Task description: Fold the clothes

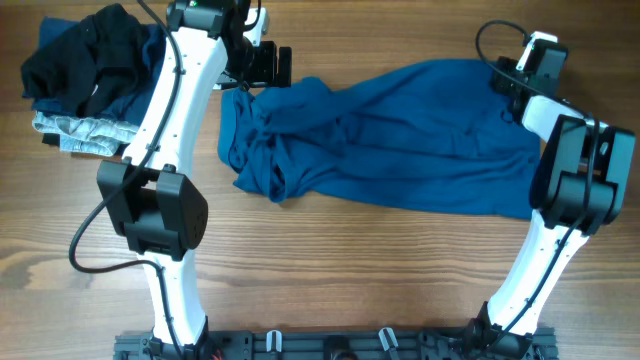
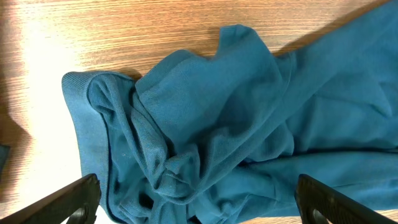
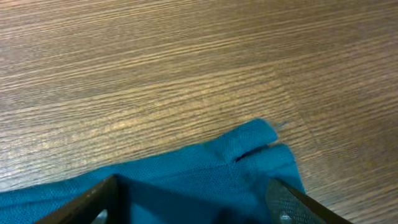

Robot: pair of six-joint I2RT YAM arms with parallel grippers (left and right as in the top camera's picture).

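The clothes [image 1: 400,130], one crumpled blue garment, lie across the middle of the worktop [image 1: 350,270], reaching from one arm's end to the other's. The left fingers [image 2: 71,199] stand wide apart well above its bunched, ribbed end, one on each side of the folds, gripping nothing. The right fingers [image 3: 93,202] are spread too, straddling a corner at the opposite end that lies flat between them; I cannot tell whether they touch it.

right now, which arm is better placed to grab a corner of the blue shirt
Likely right: the right end effector straddles a flat corner of the blue shirt. The left end effector hangs open over crumpled, bunched folds.
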